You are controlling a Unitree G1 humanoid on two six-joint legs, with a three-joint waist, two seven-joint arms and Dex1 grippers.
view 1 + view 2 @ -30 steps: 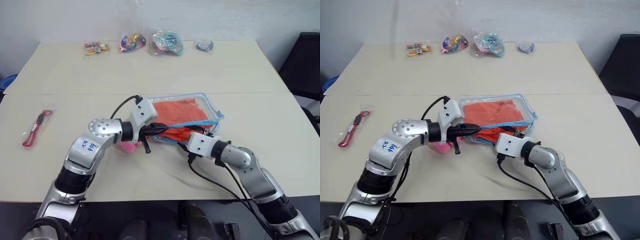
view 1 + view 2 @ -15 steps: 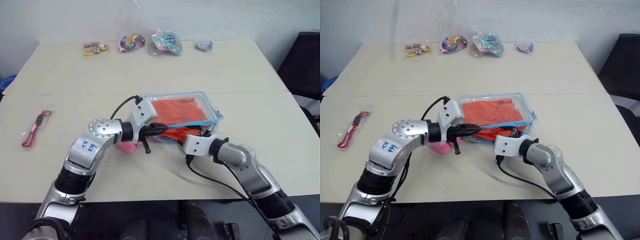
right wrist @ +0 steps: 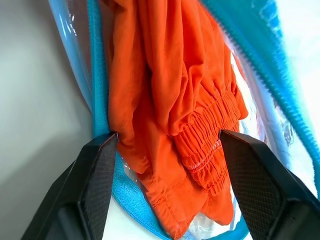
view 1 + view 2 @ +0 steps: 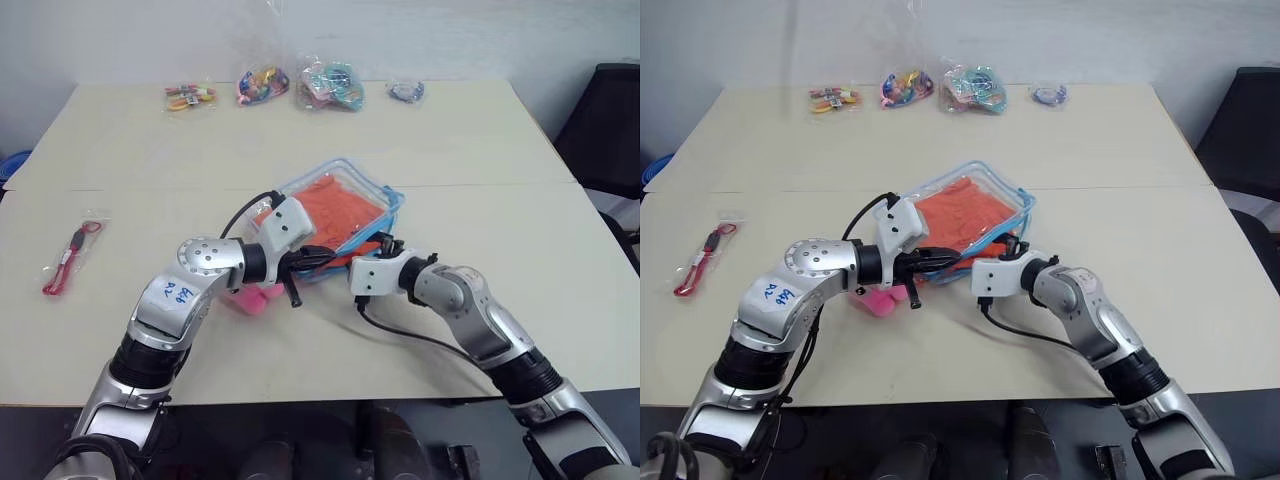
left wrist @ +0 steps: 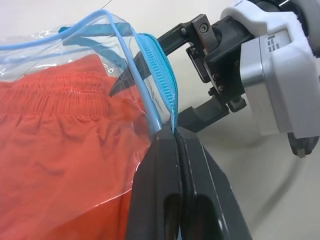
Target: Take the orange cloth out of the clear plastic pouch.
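1. The clear plastic pouch (image 4: 340, 205) lies mid-table, its open end lifted toward the robot
2. The left gripper (image 5: 174, 137) is clenched on the pouch's blue zipper edge
3. The orange cloth (image 3: 170, 95) sits inside the pouch, bunched at the mouth
4. The right gripper (image 3: 167, 150) has its jaws spread either side of the cloth, at the pouch's mouth

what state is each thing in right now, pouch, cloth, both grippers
clear plastic pouch: unzipped, mouth open toward the grippers
orange cloth: mostly inside the pouch, a bunched part at the mouth
left gripper: shut on the pouch's blue zipper edge
right gripper: open, fingers either side of the cloth at the mouth
pink plush charm: lying on the table
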